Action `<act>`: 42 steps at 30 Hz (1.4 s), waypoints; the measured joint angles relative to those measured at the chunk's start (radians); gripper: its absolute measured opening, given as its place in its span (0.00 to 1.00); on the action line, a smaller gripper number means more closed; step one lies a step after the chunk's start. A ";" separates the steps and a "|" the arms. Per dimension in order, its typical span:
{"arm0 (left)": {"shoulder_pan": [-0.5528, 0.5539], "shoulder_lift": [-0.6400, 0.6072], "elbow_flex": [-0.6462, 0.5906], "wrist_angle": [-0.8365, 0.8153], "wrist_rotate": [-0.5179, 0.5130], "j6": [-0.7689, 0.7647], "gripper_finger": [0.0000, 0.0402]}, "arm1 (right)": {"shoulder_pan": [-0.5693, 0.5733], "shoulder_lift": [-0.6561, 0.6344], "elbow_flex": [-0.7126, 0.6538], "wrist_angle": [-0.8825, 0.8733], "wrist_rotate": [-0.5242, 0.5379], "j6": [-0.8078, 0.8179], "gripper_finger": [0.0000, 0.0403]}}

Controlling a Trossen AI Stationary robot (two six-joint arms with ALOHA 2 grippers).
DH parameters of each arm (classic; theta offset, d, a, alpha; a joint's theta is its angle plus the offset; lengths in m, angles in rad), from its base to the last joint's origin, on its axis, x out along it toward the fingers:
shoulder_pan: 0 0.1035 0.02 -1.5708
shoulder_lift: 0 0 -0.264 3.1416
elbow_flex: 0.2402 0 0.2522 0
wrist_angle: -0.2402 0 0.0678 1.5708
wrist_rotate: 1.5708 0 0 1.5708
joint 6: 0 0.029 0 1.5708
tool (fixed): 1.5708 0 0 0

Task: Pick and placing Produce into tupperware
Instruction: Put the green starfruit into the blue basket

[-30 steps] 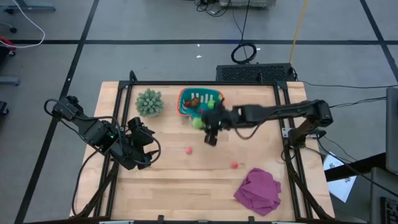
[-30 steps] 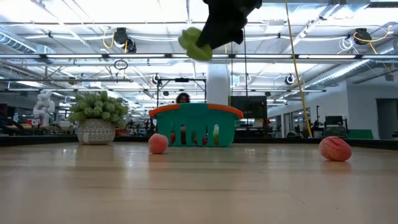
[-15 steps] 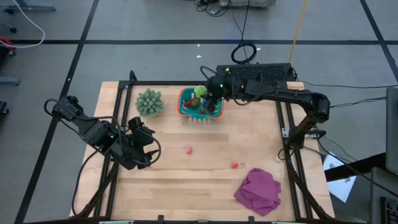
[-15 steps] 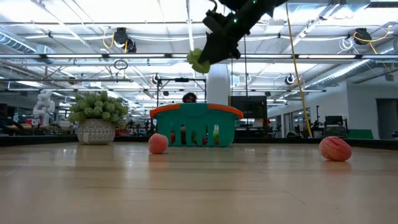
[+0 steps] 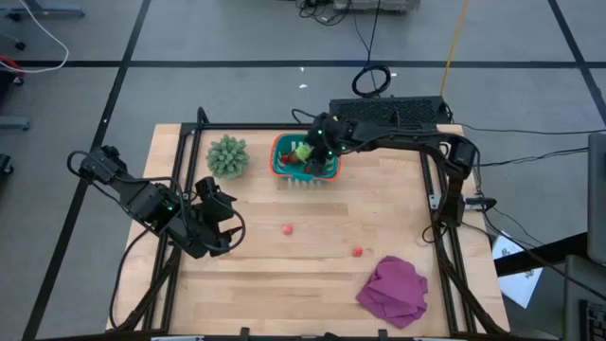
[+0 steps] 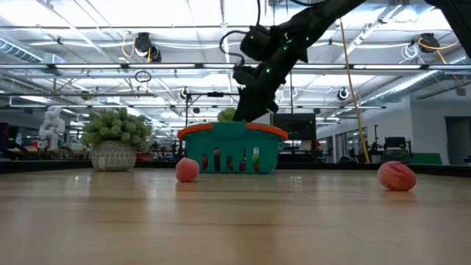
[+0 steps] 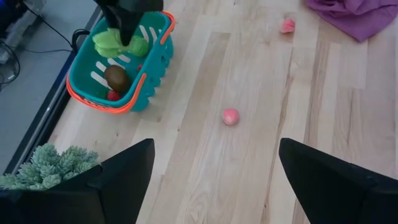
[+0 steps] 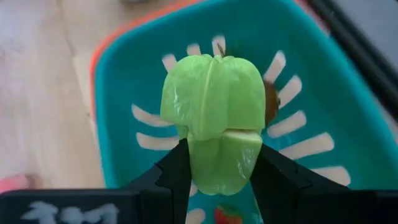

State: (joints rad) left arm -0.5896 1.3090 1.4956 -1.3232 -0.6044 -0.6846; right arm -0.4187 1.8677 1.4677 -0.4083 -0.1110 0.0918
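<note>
One big open hall fills my low view w/ ceiling lights and pipes behind the table (image 5: 284, 275), a pale wood-plank top in a black frame on grey floor. Right arm reaches across the far edge; right gripper (image 5: 315, 152) hangs over the tupperware (image 5: 280, 169), fingers pinching a light-green produce piece (image 8: 212, 118) just above the tub's open top. Left gripper (image 5: 216, 216) waits high near the table's left side, fingers (image 7: 121, 177) spread wide, holding nothing. Magenta cloth (image 5: 393, 290) lies crumpled at the near right. Spiky plant (image 5: 227, 156) sits just left of the tub. Inside the tub I see a brown oval (image 7: 116, 78). Two red pieces lie on bare wood, well apart: one mid-table (image 5: 287, 228), one (image 5: 357, 251) nearer the cloth.
</note>
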 joint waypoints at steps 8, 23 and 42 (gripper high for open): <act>0.000 0.000 0.000 0.000 -0.003 0.000 0.87 | -0.008 0.016 0.000 -0.116 0.000 -0.016 0.32; 0.000 0.000 0.000 0.001 -0.009 0.000 0.87 | -0.066 0.017 0.000 -0.143 -0.068 -0.018 0.32; 0.000 0.000 0.000 0.012 -0.009 0.003 0.87 | -0.057 0.059 0.000 -0.128 -0.078 -0.031 0.33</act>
State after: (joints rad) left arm -0.5896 1.3090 1.4956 -1.3113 -0.6132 -0.6811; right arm -0.4759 1.9270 1.4681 -0.5362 -0.1889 0.0611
